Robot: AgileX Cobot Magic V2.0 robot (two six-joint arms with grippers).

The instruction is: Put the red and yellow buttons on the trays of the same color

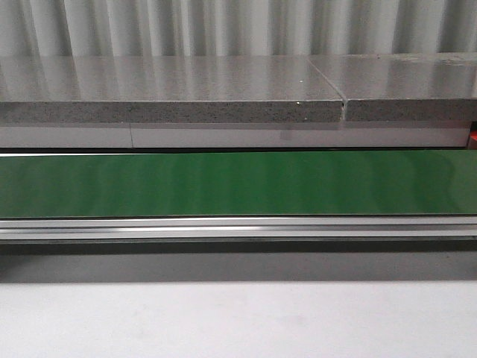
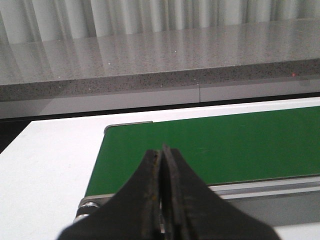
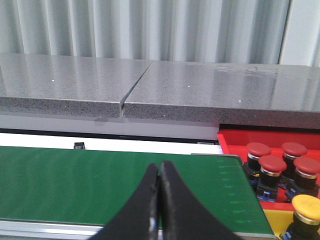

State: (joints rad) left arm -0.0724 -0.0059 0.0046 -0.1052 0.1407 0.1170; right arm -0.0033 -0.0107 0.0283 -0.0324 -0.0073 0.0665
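In the right wrist view several red buttons [image 3: 272, 164] stand in a red tray [image 3: 231, 141] past the end of the green conveyor belt [image 3: 100, 180]. A yellow button [image 3: 309, 207] stands in a yellow tray [image 3: 274, 219] beside it. My right gripper [image 3: 159, 167] is shut and empty above the belt. My left gripper [image 2: 161, 151] is shut and empty above the belt's other end [image 2: 210, 145]. The front view shows the bare belt [image 1: 238, 183] and no button, tray or gripper.
A grey stone counter [image 1: 171, 97] with a seam runs behind the belt. An aluminium rail [image 1: 238, 227] edges the belt's near side. White table surface [image 1: 238, 321] lies in front, and also beside the belt's end in the left wrist view [image 2: 45, 170].
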